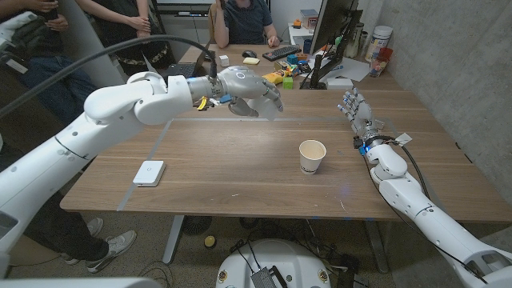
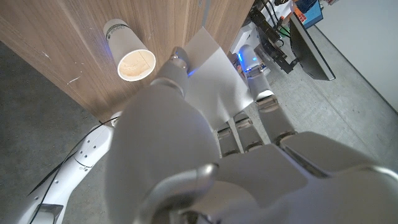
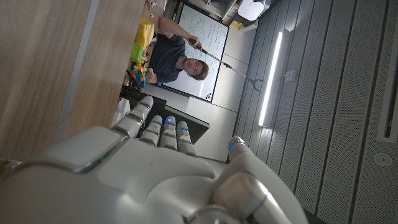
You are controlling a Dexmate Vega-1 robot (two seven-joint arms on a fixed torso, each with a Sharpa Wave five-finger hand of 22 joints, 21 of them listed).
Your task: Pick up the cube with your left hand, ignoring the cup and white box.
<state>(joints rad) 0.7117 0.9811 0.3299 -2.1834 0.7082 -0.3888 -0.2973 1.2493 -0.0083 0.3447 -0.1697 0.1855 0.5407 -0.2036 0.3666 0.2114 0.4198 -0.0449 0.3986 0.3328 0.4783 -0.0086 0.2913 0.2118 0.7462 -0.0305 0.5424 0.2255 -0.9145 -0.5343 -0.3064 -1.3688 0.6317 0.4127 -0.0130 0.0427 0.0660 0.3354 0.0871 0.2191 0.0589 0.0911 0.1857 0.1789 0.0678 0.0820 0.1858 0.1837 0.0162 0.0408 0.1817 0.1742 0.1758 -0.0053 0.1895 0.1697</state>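
The near part of the desk (image 1: pixel 240 196) has a flat white box (image 1: pixel 149 173) toward the robot's left side, lying well apart from everything else. A bit farther in, nearer the middle, a paper cup (image 1: pixel 313 156) stands upright and open, nothing in it that can be made out.

On the robot's right, the right hand (image 1: pixel 357 112) sits at the desk's right side with its fingers straight and slightly apart, pointing away from the robot, holding nothing. It's well apart from the cup.

Farther back, the left arm reaches across the desk and the left hand (image 1: pixel 250 90) hangs above the far middle of the desk, fingers curled downward. It's got something in it: the head view doesn't show inside the fingers, but the left wrist view shows a thin white sheet between them and the thumb. The green cube is on the far part of the desk, just past the left hand.

Past the far edge there's clutter: a keyboard (image 1: pixel 282 53), a monitor (image 1: pixel 332 32), some yellow stuff (image 1: pixel 276 78), and people (image 1: pixel 244 20) sitting behind.
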